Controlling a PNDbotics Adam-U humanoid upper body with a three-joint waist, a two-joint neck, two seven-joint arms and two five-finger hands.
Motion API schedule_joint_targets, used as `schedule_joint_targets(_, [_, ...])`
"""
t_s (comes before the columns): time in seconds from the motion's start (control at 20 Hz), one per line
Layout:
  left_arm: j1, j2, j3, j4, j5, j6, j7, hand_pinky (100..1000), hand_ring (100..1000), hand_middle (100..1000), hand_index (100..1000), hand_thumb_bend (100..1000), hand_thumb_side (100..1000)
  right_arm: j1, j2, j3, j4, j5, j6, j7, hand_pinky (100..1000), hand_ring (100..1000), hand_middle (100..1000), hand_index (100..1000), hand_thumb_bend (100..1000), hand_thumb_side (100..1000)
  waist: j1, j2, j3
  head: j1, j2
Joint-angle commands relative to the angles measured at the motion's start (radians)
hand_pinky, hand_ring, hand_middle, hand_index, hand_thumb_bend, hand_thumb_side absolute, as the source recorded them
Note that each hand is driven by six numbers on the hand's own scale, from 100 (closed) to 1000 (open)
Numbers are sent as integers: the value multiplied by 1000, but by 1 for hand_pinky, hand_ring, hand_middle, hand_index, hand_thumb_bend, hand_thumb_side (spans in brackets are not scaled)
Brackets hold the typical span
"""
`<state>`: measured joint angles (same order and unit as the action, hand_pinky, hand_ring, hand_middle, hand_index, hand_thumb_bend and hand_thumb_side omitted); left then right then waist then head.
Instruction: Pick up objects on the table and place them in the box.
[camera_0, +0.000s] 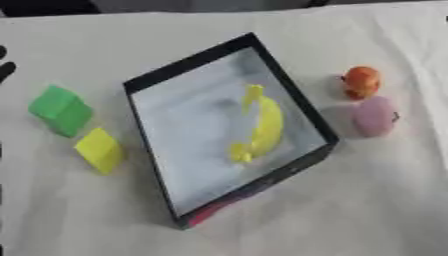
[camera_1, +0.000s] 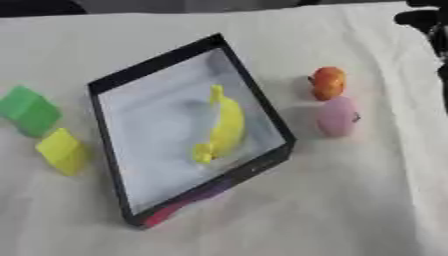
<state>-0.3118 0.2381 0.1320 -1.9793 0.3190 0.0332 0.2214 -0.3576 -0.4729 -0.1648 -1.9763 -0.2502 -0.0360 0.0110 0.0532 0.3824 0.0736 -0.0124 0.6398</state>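
Left eye view is showing a yellow banana (camera_0: 265, 125) lying inside the black box (camera_0: 297, 97) mid-frame, while dark hand parts (camera_1: 424, 20) are peeking in at the left edge, fingers impossible to tell.

Your robot shows only in slivers. At the left edge, a small black rounded shape, probably part of the left hand (camera_0: 5, 67). At the upper right, the right hand (camera_1: 426, 20) appears as black, blocky segments, details blurred.
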Motion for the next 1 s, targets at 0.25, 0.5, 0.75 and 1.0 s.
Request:
schedule_joint_targets(0.25, [19, 43, 9, -21, -12, 2, 5, 816, 775, 787, 849, 216, 930, 0, -138, 8, -24, 35, 31, 20, 918, 758, 746, 893, 100, 572, -13, -62, -14, 18, -6])
schedule_joint_targets(0.5, [35, 56, 8, -21, -19, 8, 4, 815, 775, 788, 850, 216, 931, 5, -291, 44, 11, 65, 54, 49, 928, 801, 798, 904, 100, 550, -27, -81, -27, 27, -2])
schedule_joint_targets(0.75, [47, 65, 5, -21, -24, 13, 3, 815, 775, 788, 849, 215, 932, -36, -436, 87, 86, 103, 68, 86, 924, 810, 797, 903, 100, 514, -37, -91, -33, 24, -4])
schedule_joint_targets(1.0, [54, 75, 3, -21, -30, 14, 1, 815, 775, 788, 849, 214, 932, -70, -601, 148, 144, 185, 45, 155, 905, 808, 777, 896, 100, 417, -48, -98, -38, 29, 3])
